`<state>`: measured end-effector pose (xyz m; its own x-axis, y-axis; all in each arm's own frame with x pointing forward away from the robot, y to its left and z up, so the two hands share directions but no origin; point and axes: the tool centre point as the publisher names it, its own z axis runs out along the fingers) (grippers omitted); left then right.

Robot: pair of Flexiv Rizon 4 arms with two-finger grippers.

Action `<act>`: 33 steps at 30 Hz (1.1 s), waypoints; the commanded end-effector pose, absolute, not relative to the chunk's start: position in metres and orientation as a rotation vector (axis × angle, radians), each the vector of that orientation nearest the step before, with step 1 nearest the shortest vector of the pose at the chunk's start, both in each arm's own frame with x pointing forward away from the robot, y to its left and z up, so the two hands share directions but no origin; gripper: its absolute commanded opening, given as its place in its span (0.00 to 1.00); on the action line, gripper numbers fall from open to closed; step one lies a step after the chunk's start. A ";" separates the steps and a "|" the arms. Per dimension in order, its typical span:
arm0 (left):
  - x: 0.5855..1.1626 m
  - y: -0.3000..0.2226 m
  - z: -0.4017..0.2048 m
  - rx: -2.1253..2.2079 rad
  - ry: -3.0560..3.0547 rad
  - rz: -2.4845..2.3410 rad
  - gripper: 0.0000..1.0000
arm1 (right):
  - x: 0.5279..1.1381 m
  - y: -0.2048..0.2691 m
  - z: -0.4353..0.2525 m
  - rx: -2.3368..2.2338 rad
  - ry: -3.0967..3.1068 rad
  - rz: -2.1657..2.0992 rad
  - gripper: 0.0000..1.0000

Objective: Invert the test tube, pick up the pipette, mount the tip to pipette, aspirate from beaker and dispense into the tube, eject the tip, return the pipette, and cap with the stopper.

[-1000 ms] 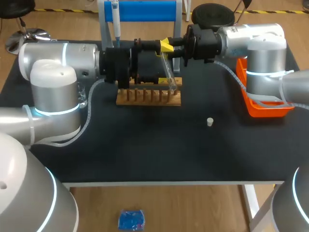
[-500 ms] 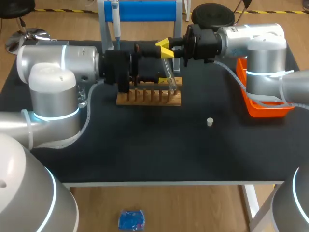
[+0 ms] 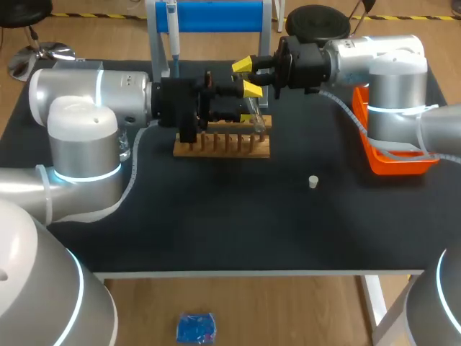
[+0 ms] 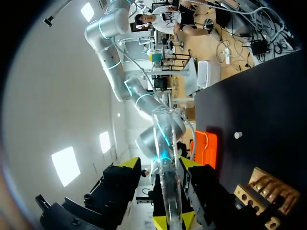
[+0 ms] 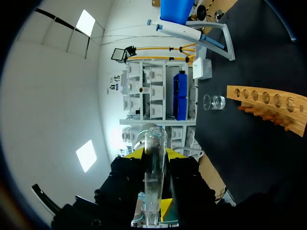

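Observation:
A clear test tube (image 3: 255,117) hangs tilted just above the wooden rack (image 3: 222,145). My right gripper (image 3: 245,67) comes in from the right and is shut on its upper part; in the right wrist view the tube (image 5: 154,179) runs out between its fingers. Facing it, my left gripper (image 3: 251,89) is open, its yellow tips close on either side of the tube (image 4: 169,187), lower down. The pipette (image 3: 171,30) hangs on the blue stand at the back. A small white stopper (image 3: 313,182) lies on the mat, right of the rack.
An orange tray (image 3: 392,160) sits at the right edge, partly under my right arm. A glass beaker (image 5: 214,102) stands left of the rack (image 5: 268,103), mostly hidden behind my left arm in the head view. The dark mat in front of the rack is bare.
My left gripper has moved right, up to the tube, and its fingers have narrowed around it. The right gripper has kept still with the tube.

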<state>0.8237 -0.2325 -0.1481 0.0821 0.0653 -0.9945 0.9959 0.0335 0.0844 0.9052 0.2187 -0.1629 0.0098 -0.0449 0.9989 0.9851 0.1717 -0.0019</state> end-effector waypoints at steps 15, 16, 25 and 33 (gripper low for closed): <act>0.829 -0.238 -0.152 1.265 1.234 -1.178 0.37 | 0.905 0.219 -0.164 -1.054 -1.251 -1.100 0.00; 0.829 -0.238 -0.152 1.265 1.235 -1.178 0.36 | 0.905 0.219 -0.164 -1.054 -1.251 -1.100 0.00; 0.830 -0.231 -0.156 1.208 1.290 -1.160 0.00 | 0.905 0.219 -0.164 -1.054 -1.251 -1.100 0.00; 0.830 -0.229 -0.159 1.189 1.321 -1.148 0.00 | 0.905 0.219 -0.164 -1.054 -1.251 -1.100 0.00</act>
